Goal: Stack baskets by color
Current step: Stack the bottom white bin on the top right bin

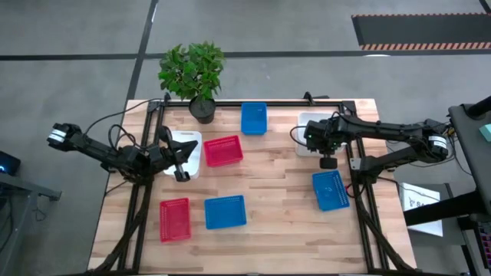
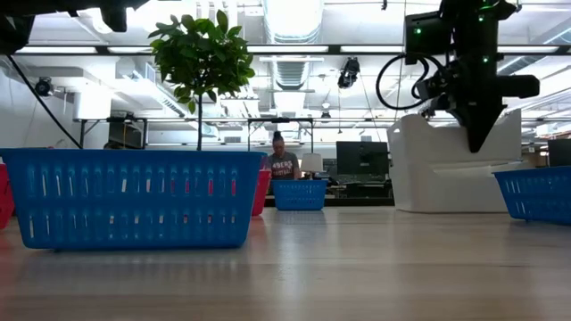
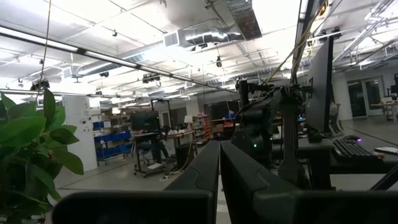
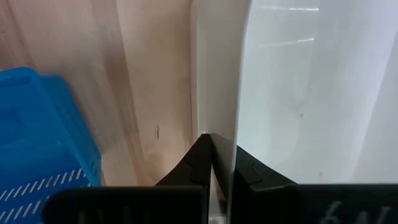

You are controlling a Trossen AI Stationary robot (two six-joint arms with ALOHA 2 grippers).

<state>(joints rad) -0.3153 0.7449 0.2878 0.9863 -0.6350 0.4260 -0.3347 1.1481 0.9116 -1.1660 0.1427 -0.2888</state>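
Observation:
Baskets lie apart on the wooden table: blue ones at the far middle (image 1: 254, 118), the near middle (image 1: 225, 211) and the right (image 1: 331, 189). Red ones sit at centre (image 1: 223, 151) and near left (image 1: 175, 219). A white one (image 1: 192, 146) lies at the left, another white one (image 1: 313, 130) at the right. My left gripper (image 1: 182, 173) hovers shut over the left white basket, tipped upward (image 3: 219, 146), holding nothing. My right gripper (image 1: 328, 162) points down, shut, its tips (image 4: 209, 138) at the right white basket's near wall (image 4: 214, 74). My right gripper's shut fingertips come from above at the near wall (image 4: 214, 93) of the right white basket. I cannot tell whether they touch it. The basket (image 2: 455, 169) stands on the table.
A potted green plant (image 1: 192, 73) stands at the table's far left edge. Black frame rails run along the far edge and both sides (image 1: 357, 192). Bare wood lies between the centre red basket and the right blue one (image 1: 276, 180). A person (image 2: 280, 165) sits far behind the table.

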